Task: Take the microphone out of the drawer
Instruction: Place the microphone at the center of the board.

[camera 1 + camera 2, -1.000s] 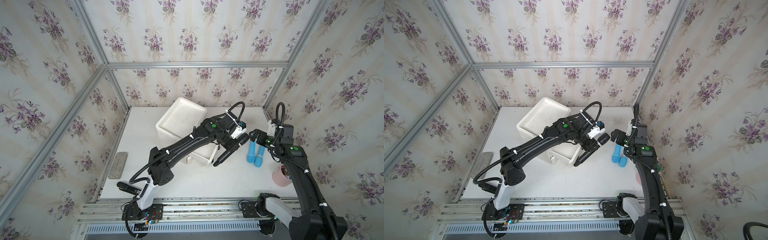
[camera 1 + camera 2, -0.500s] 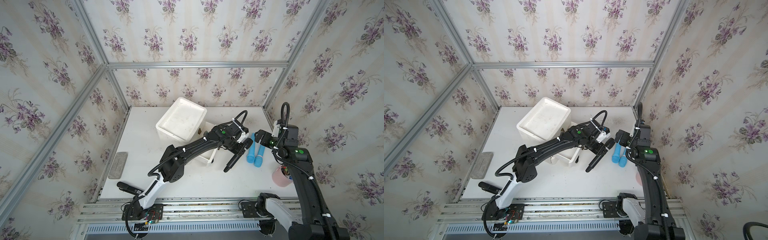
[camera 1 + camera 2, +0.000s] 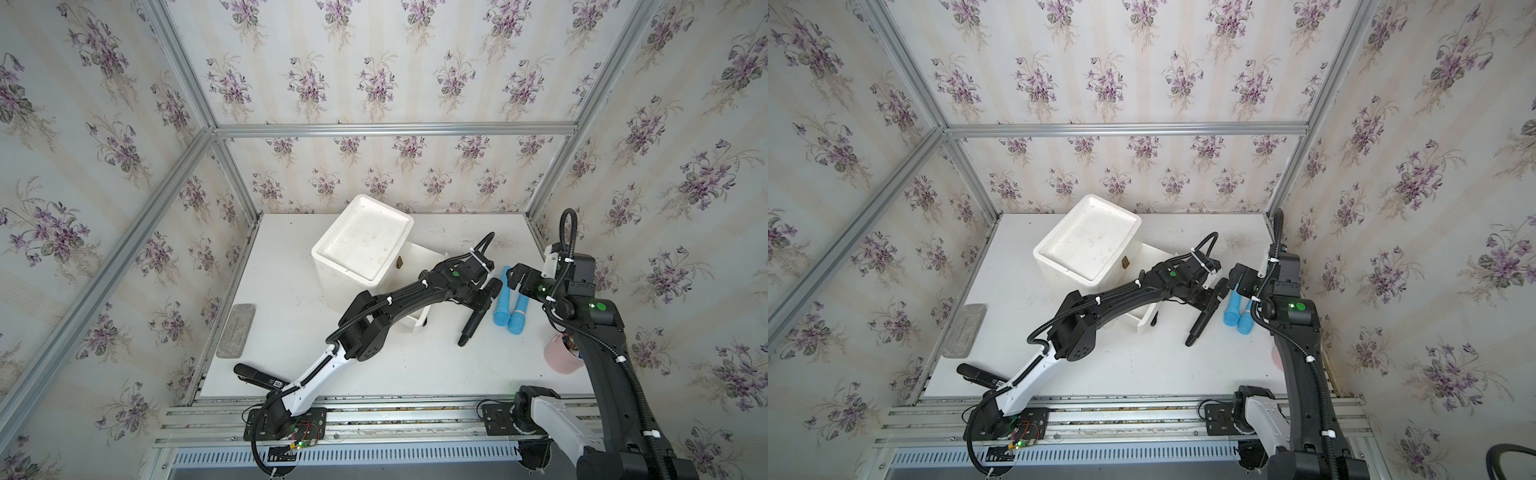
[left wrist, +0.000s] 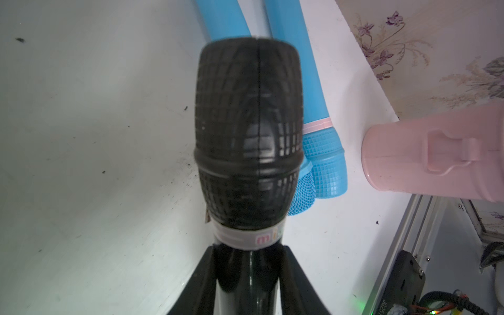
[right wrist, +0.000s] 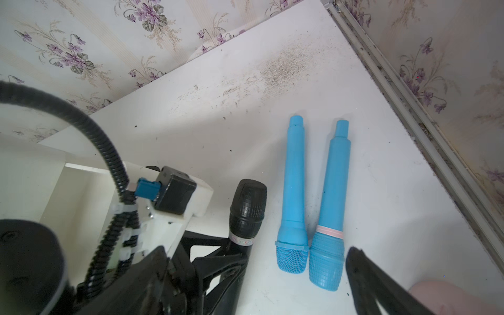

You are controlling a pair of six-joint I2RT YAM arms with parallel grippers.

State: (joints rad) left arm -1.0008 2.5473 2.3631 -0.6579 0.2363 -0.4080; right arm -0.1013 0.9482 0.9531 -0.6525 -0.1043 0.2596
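From where I stand, the left arm and the right arm are matte black shells above glossy white lower links. Small round green lights glow on the joints. Ribbed black cable conduit runs along the wrist, cinched by white zip ties. A blue connector plugs into a boxy black wrist camera. The left gripper has wedge-shaped black fingers.

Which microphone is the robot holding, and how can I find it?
Look for the big white drawer box in the middle of the table. Right beside it, the left gripper holds the black microphone, next to two blue microphones lying on the table. It is the only black one, with a white band under its head.
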